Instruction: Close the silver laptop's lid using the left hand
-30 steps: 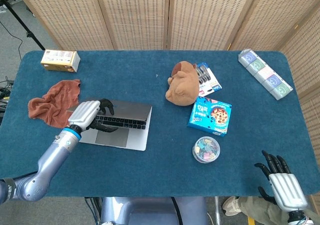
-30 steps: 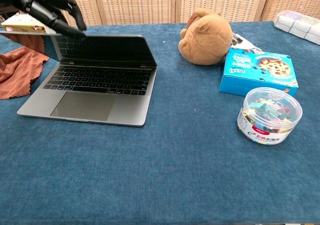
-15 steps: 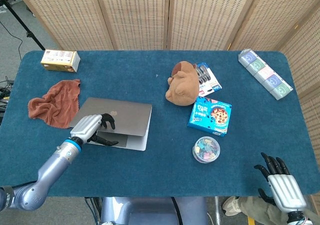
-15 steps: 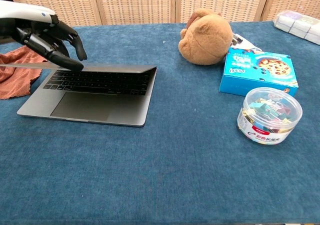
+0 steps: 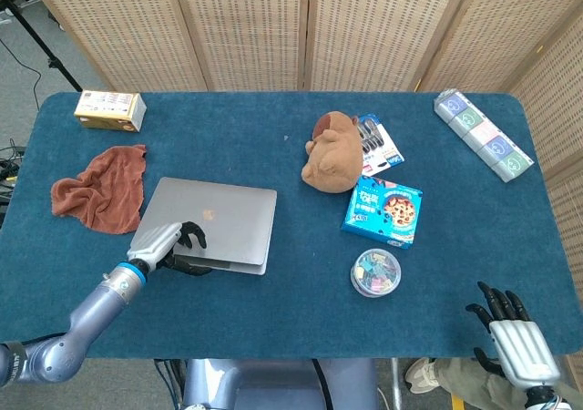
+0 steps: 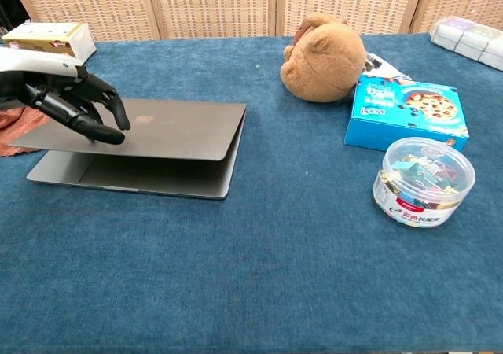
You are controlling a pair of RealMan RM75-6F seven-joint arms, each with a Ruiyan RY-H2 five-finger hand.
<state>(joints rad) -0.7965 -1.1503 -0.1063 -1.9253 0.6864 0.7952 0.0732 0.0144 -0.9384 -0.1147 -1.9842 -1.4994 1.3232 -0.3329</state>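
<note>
Chest view shows the left robot hand [image 6: 67, 102], fingers spread and gripping nothing, pressing the silver laptop's lid [image 6: 157, 128] nearly shut, a narrow gap remaining.

Looks like a staged test room, not a home. Woven wicker folding screens [image 5: 273, 27] behind a blue felt-covered surface [image 5: 273, 328]; black tripod leg [image 5: 36, 41] on grey floor.

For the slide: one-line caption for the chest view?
Left hand pressing the silver laptop's lid nearly shut.
</note>
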